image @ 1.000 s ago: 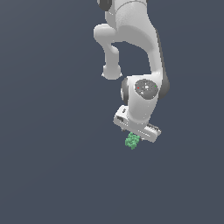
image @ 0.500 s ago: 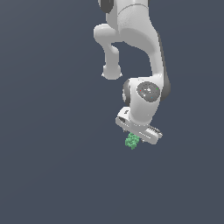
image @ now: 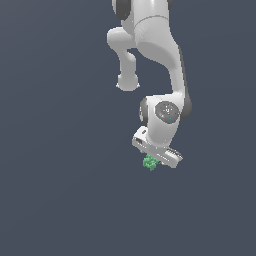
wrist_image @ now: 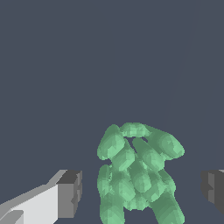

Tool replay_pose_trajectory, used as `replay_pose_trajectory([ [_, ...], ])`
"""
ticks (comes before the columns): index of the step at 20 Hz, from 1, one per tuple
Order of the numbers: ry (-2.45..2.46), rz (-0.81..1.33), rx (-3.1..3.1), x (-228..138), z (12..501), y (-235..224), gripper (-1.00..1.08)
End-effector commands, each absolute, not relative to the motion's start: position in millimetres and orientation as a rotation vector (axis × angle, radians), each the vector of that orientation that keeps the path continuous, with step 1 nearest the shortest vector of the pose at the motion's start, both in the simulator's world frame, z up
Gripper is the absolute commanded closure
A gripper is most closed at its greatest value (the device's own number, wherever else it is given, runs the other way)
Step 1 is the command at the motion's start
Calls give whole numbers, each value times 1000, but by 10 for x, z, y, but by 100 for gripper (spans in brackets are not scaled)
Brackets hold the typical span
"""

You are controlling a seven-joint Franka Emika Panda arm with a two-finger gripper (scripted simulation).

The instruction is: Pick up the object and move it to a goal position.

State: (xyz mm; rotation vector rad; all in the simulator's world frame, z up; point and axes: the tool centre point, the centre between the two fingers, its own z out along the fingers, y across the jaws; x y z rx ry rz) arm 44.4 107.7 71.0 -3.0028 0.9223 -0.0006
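Observation:
The object (image: 149, 162) is a small bright green lumpy cluster lying on the dark grey surface, just under the white hand. In the wrist view the object (wrist_image: 138, 173) sits between the two dark fingertips, with a gap showing on each side of it. One fingertip (wrist_image: 70, 192) stands apart from the cluster and the other fingertip (wrist_image: 213, 189) is at the frame's edge. My gripper (image: 153, 161) is open around the object and its fingers do not touch it (wrist_image: 141, 190). In the exterior view the hand hides part of the cluster.
The white arm (image: 155, 55) rises above the hand toward the top of the exterior view. Around it there is only the plain dark grey surface (image: 60, 190).
The wrist and hand have come down a little toward the green object. The object has stayed where it was.

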Motion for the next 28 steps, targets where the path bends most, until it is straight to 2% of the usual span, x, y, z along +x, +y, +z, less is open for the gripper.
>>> replay_pose_trajectory([
  [1,924,0,-3003,437,580,1075,-92],
  [8,925,0,-3002,451,482,1079,-92],
  [9,925,0,-3002,451,482,1079,108],
  [21,921,-2,-3003,455,496,1078,108],
  [28,850,-28,-3011,521,715,1038,108],
])
